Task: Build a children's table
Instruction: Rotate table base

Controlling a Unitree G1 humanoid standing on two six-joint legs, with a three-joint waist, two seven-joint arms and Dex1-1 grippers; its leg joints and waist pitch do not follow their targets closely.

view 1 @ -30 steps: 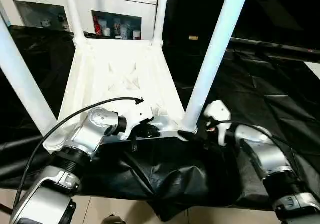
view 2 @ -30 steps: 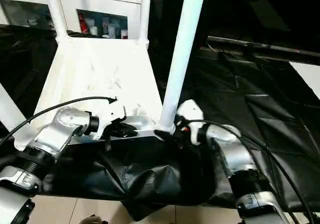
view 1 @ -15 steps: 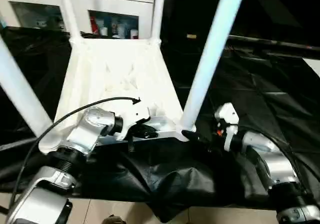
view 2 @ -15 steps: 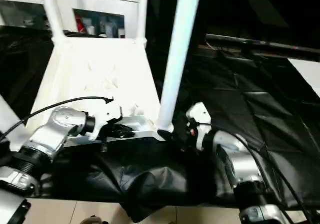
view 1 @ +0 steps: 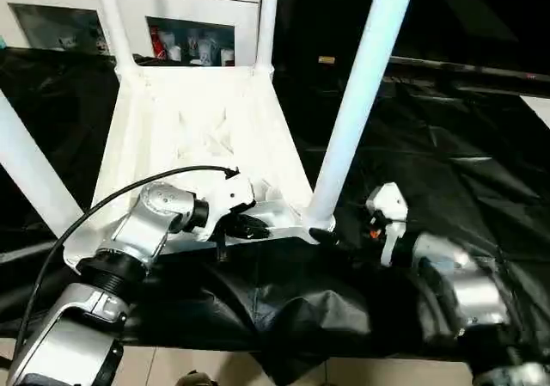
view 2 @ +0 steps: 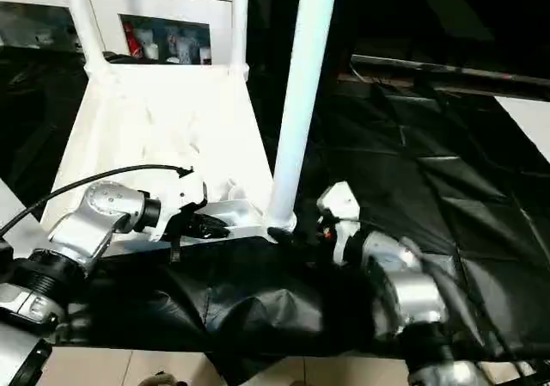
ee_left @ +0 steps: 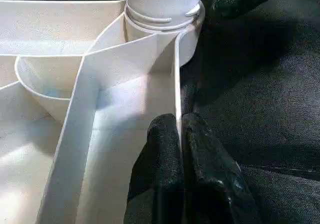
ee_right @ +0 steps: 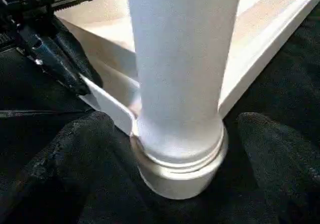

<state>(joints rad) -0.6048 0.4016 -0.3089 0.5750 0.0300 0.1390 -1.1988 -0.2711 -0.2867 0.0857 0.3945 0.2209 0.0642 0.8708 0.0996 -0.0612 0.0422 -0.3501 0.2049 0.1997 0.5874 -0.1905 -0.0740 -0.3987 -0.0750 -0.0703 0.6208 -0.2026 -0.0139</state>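
Observation:
The children's table lies upside down on black cloth, its ribbed white tabletop (view 1: 206, 137) facing up. Four white legs stand in the corner sockets: near right leg (view 1: 357, 102), near left leg (view 1: 30, 175), and two far legs (view 1: 266, 16). My left gripper (view 1: 249, 227) is shut on the tabletop's near rim (ee_left: 176, 74), the thin wall pinched between its black fingers (ee_left: 162, 139). My right gripper (view 1: 331, 238) stands open around the foot of the near right leg (ee_right: 180, 59), one finger (ee_right: 75, 149) on each side of the socket (ee_right: 180, 176), with gaps to it.
Black cloth (view 1: 447, 162) covers the work surface and hangs in folds over the front edge. A white cabinet with glass-fronted shelves (view 1: 189, 42) stands behind the table. Pale floor (view 1: 215, 364) shows below the cloth.
My right forearm has swung outward and lower, while its gripper stays open at the leg's foot. The left gripper keeps its pinch on the rim. The camera has shifted slightly.

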